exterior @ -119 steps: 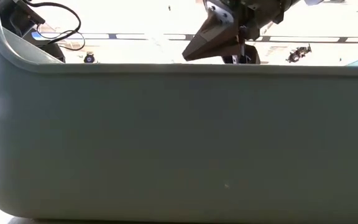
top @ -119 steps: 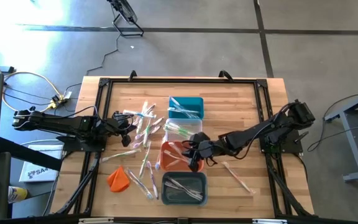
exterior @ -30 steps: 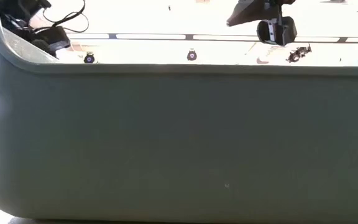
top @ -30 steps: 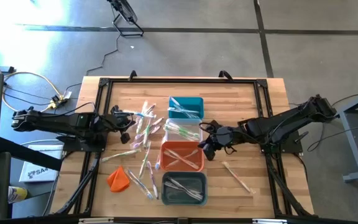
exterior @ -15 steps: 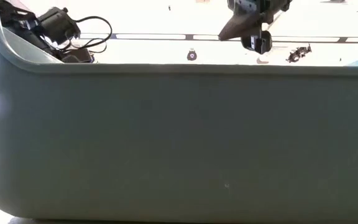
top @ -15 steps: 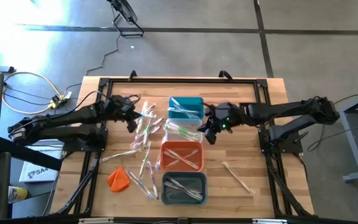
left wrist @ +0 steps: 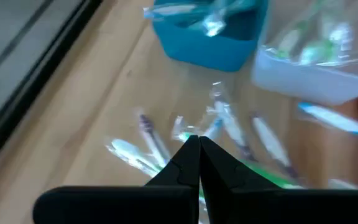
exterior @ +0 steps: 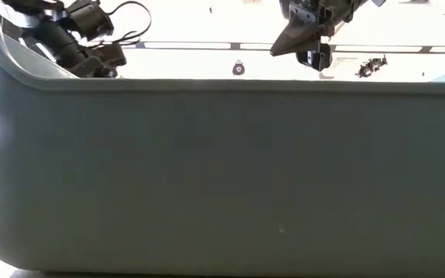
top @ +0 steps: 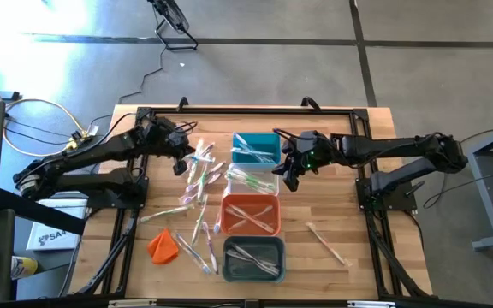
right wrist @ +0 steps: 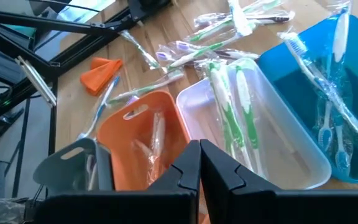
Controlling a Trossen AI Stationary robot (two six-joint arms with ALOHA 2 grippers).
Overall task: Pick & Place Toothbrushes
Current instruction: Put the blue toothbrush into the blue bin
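On the wooden worktop (top: 332, 171) four bins stand in a column down the middle: a teal bin (top: 256, 147) farthest back, then a clear bin (top: 255, 181), an orange bin (top: 250, 215) and a grey bin (top: 252, 259) nearest the front edge. Each holds a few toothbrushes — pale blue ones in the teal bin, green ones in the clear bin.

Most of the toothbrushes (top: 197, 184) lie loose in a scatter on the wood to the left of the bins, and one more stray toothbrush (top: 324, 242) lies alone to their right. An orange cloth lump (top: 163, 245) sits near the front left.

The left pincer (top: 181, 162) hangs above the back end of the scatter, its fingers pressed together and holding nothing; its wrist view looks down on wrapped brushes just beneath the tips. The right pincer (top: 289, 175) hovers beside the right edge of the clear bin, near the teal one — also closed tight and empty. From table height, the grey bin's wall fills nearly the whole view.
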